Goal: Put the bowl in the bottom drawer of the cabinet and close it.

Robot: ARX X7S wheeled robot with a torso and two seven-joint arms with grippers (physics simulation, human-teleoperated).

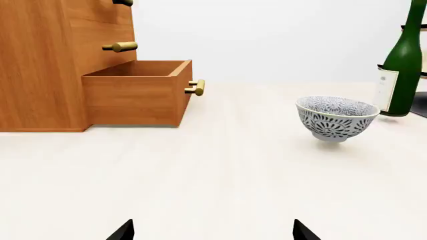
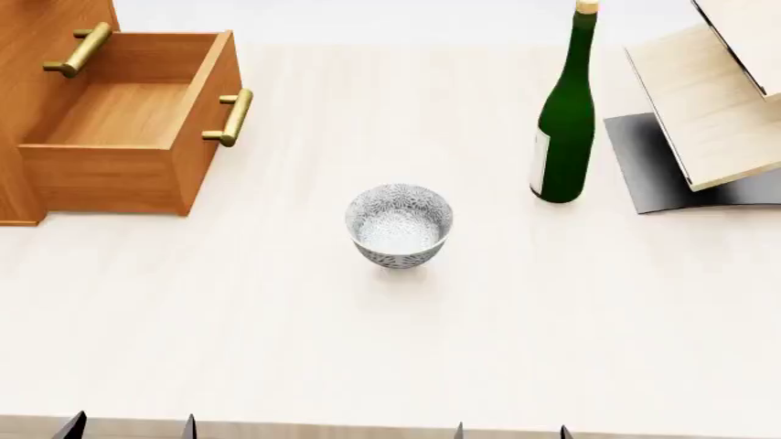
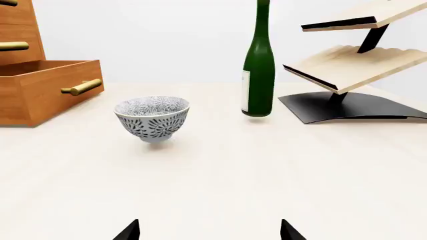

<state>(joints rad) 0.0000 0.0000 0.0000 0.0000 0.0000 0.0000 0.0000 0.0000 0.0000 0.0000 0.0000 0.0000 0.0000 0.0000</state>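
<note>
The bowl [image 2: 400,225] stands upright on the pale table, white with a grey-blue floral pattern; it also shows as the bowl [image 1: 335,118] and the bowl [image 3: 153,118]. At the far left stands the orange-brown cabinet [image 2: 49,18] with its bottom drawer [image 2: 128,133] pulled out and empty, brass handle [image 2: 230,117] on its front. That drawer [image 1: 137,92] shows in the left wrist view too. My left gripper [image 2: 128,428] and right gripper [image 2: 510,432] hang at the near table edge, both open with nothing between the fingers, well short of the bowl.
A tall green bottle [image 2: 565,119] stands right of the bowl. A pale wood rack [image 2: 720,91] on a black base sits at the far right. The upper drawers' brass handles [image 1: 120,46] stick out above the open drawer.
</note>
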